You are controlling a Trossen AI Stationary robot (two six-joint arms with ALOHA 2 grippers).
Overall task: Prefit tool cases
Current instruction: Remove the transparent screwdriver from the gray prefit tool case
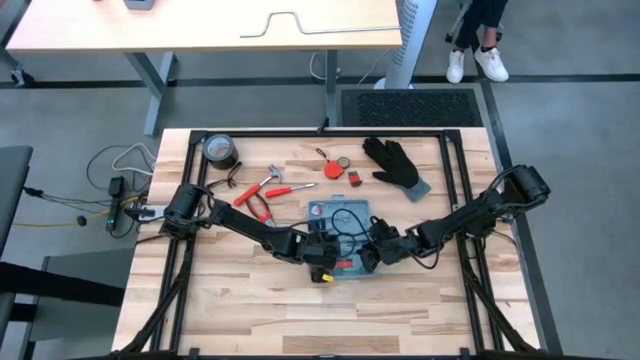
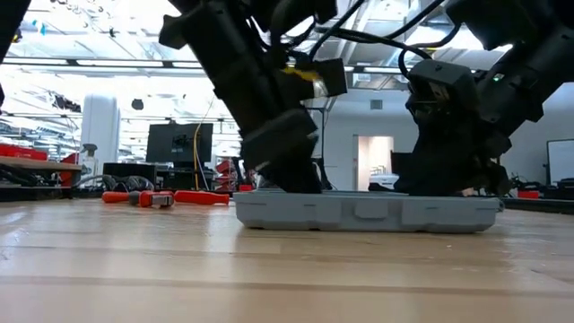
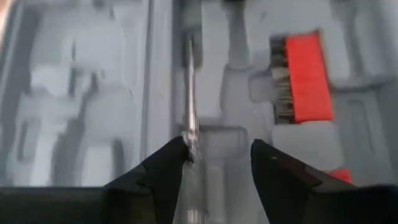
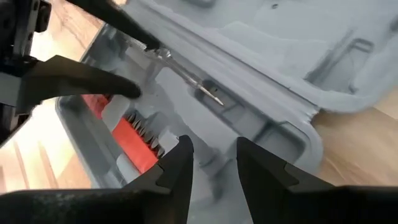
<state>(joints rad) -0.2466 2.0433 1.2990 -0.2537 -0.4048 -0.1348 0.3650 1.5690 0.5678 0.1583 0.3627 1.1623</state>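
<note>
My left hand (image 3: 217, 163), fingers parted around a thin metal rod (image 3: 190, 93), should lower it squarely into the tool case (image 1: 340, 235) recess, while my right hand (image 4: 214, 163), open and empty, steadies nearby.

Even overhead light; bright ceiling lights in low view (arms silhouetted); wrist views blurred.
</note>
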